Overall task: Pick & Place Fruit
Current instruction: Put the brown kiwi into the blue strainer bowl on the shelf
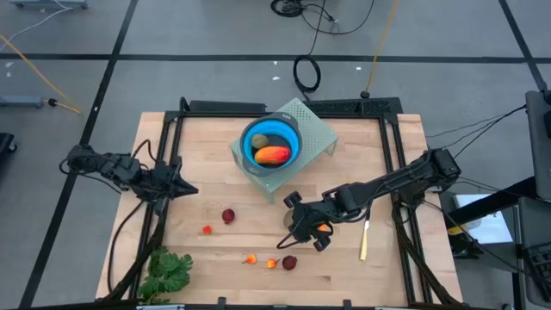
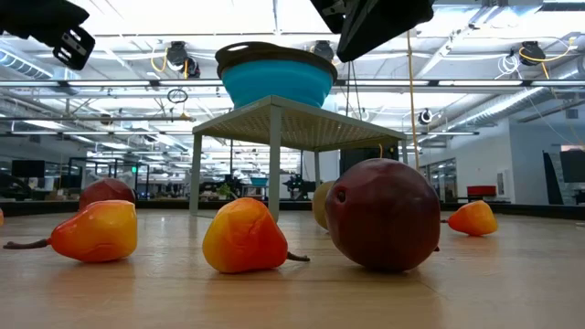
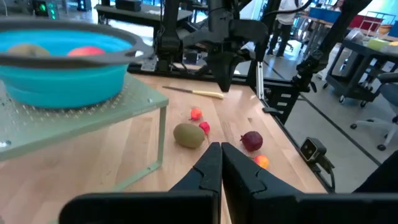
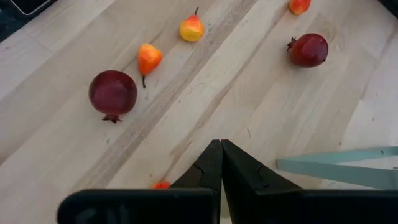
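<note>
A blue bowl [image 1: 271, 129] stands on a pale green stand [image 1: 314, 129] at the far middle and holds a long orange-red fruit [image 1: 273, 155] and a brown-green oval one [image 1: 260, 140]. On the wood lie two dark red balls [image 1: 228, 216] [image 1: 289, 263], small orange-red pieces [image 1: 207, 229] [image 1: 250, 258] [image 1: 272, 263] and another oval fruit [image 3: 188, 135]. My right gripper [image 4: 221, 148] hangs shut above the table near the stand's near side, slanting down, with an orange piece [image 4: 161, 185] just below it. My left gripper [image 3: 221, 149] is shut at the left, holding nothing.
A green leafy bunch [image 1: 168, 274] lies at the near left corner. A slim yellow-handled knife [image 1: 364, 239] lies right of my right gripper. Black rails [image 1: 164, 155] run along the table's left, right and far sides. The stand's legs [image 2: 274, 160] rise behind the near fruit.
</note>
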You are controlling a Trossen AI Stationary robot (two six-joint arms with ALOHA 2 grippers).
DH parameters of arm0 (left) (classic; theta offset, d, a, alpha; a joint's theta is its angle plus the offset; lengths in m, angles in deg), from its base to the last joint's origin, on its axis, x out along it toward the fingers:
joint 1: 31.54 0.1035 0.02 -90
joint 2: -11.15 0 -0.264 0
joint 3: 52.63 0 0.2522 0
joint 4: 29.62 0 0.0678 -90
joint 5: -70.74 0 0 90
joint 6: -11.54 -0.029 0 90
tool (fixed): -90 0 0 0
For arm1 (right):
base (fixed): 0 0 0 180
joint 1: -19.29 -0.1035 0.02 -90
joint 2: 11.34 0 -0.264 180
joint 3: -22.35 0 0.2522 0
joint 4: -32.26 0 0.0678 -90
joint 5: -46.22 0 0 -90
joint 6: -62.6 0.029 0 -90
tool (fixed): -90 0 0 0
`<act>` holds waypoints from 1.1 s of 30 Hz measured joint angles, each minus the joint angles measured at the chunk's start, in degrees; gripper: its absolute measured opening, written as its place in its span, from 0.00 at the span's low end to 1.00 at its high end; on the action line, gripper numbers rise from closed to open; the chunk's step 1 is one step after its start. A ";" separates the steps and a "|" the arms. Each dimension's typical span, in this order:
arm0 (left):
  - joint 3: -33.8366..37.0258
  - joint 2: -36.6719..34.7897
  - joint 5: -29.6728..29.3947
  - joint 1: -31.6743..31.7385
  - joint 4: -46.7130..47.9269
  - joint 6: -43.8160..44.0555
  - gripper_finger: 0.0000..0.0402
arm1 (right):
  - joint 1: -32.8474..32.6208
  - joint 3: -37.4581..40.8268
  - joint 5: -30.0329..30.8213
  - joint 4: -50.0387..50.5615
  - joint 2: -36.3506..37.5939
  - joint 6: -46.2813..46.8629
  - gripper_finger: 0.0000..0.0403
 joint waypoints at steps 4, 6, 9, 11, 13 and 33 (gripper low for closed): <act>0.70 0.02 0.00 0.00 -0.01 1.81 0.01 | 0.15 0.00 0.02 -0.06 0.00 0.17 0.03; 0.75 0.03 0.00 0.00 -0.04 1.91 0.03 | 0.20 0.00 0.02 -0.05 0.00 0.35 0.06; 0.75 0.02 0.00 0.00 -0.92 1.56 0.03 | 0.17 0.00 0.02 -0.07 0.00 0.30 0.11; 0.75 0.02 0.00 0.00 -1.14 1.29 0.03 | 0.19 0.00 0.02 -0.07 0.00 0.52 0.15; 0.75 0.04 0.00 0.00 -1.27 1.23 0.01 | 0.27 0.00 -0.01 -0.07 0.00 1.31 0.19; 0.75 0.04 0.00 0.00 -1.41 1.85 0.04 | 0.89 0.00 -0.45 -0.09 0.00 2.75 0.61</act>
